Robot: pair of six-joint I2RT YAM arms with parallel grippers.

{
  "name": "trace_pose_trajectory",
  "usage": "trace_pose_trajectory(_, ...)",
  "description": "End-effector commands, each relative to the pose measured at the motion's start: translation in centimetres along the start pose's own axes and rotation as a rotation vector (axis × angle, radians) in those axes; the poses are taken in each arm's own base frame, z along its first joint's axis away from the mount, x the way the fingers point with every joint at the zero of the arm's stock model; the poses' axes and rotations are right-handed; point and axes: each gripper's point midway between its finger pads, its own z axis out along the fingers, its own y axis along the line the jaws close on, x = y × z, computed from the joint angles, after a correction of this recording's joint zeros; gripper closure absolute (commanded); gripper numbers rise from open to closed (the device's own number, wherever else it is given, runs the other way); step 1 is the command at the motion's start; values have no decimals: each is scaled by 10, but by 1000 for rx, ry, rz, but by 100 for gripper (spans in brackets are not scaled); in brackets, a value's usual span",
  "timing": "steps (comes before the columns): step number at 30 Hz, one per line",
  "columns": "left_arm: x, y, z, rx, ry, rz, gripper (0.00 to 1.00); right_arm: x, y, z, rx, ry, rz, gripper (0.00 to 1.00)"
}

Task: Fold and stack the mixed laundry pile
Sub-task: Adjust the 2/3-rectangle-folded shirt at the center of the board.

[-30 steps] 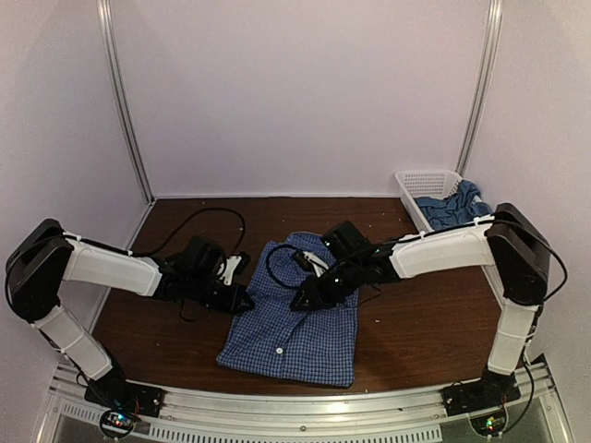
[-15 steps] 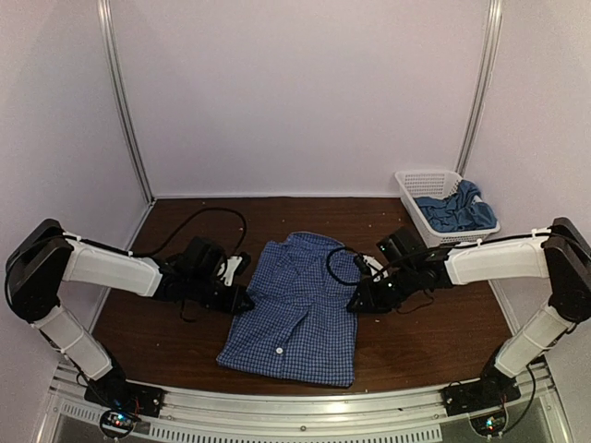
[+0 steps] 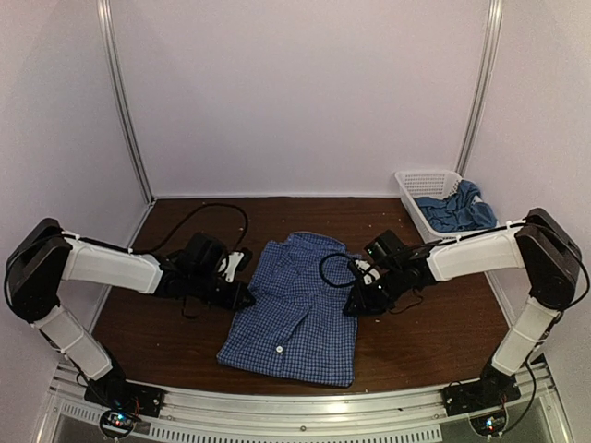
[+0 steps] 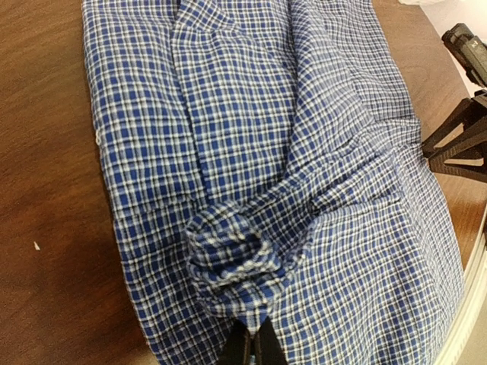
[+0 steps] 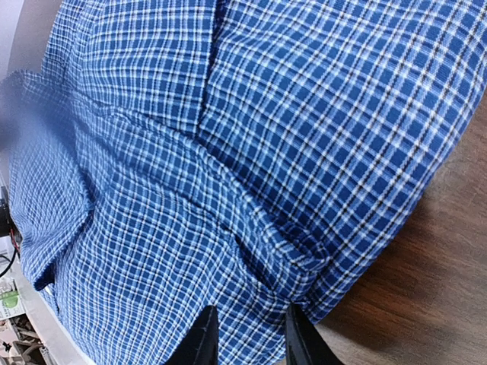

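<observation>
Left gripper (image 4: 249, 338) is clamped tight on a bunched-up fold of the shirt (image 3: 295, 314) (its left edge). Right gripper (image 5: 251, 310) has its fingers spread, straddling the right edge.

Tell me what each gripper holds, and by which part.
Left gripper pinches a bunched fold of the checked shirt at its left edge. Right gripper holds nothing; jaws apart over its right edge.

No legible text, labels, brands, numbers or signs in any view, none on the shirt (image 3: 294, 314)
</observation>
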Motion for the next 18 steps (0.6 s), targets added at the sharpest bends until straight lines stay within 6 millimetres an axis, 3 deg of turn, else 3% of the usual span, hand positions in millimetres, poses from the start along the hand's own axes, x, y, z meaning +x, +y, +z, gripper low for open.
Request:
trace_pose_trajectory(1,-22,-10,0,1,-58,55,100,-9,0,-5,28,-30,-20,69)
trace_pose_trajectory(6,-17,-10,0,-36,-39,81,100,-8,-5,-14,70,-45,-27,67)
trace_pose_trajectory(12,-16,-12,3,-97,-29,128,100,-6,1,-3,60,-20,-41,69)
trace_pose_trajectory(14,-16,-11,3,-119,-31,137,100,-6,6,0,47,-18,-51,73)
trace_pose_trajectory(18,-16,-10,0,-165,-34,157,100,-9,10,0,36,-20,-54,89)
